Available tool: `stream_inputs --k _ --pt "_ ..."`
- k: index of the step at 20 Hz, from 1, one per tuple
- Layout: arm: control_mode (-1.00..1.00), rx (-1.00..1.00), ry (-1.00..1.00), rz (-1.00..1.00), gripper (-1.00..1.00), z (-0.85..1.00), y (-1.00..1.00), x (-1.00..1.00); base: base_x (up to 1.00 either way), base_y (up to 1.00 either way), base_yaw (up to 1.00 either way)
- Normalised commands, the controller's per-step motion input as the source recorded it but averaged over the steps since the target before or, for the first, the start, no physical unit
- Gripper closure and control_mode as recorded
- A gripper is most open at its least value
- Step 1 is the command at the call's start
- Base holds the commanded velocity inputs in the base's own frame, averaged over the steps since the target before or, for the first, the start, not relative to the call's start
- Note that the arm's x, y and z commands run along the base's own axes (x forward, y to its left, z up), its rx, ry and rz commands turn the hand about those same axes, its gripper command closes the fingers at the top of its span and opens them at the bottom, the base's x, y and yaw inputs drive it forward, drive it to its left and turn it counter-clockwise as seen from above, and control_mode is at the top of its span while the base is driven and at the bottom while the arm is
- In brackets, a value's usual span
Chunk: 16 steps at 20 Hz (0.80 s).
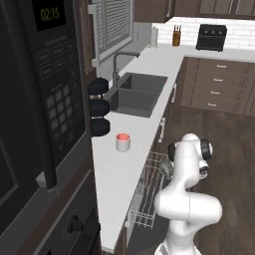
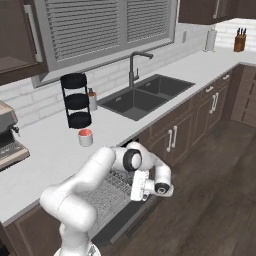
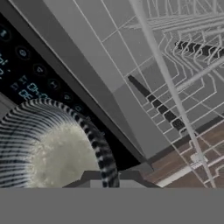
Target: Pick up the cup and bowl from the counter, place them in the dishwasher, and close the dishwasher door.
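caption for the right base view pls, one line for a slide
Arm lowers over the dishwasher's pulled-out white rack while the cup waits on the counter.

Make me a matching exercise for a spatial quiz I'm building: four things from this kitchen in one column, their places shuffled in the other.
Things
1. cup
2. bowl
3. wire rack
4. knife block

Places
A. far corner of the counter, by the wall
B. slid out below the counter edge
C. at the tool, near the wire rack
D. on the counter beside the stacked black rounds

Pairs: 1-D, 2-C, 3-B, 4-A
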Motion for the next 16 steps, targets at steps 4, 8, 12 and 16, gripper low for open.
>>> stream_inputs --k 4,8,12,16 --pt "-1.0 -0.7 0.0 -0.36 1.0 0.14 0.49 -0.19 0.0 0.0 0.0" --pt "-1.0 -0.65 0.0 -0.4 1.0 0.0 0.3 -0.01 0.0 0.0 0.0" --pt "-1.0 -0.53 0.04 -0.45 1.0 -0.04 0.32 0.03 0.0 0.0 0.0" --pt "-1.0 -0.32 0.27 -0.24 1.0 -0.46 -0.03 0.21 0.0 0.0 0.0"
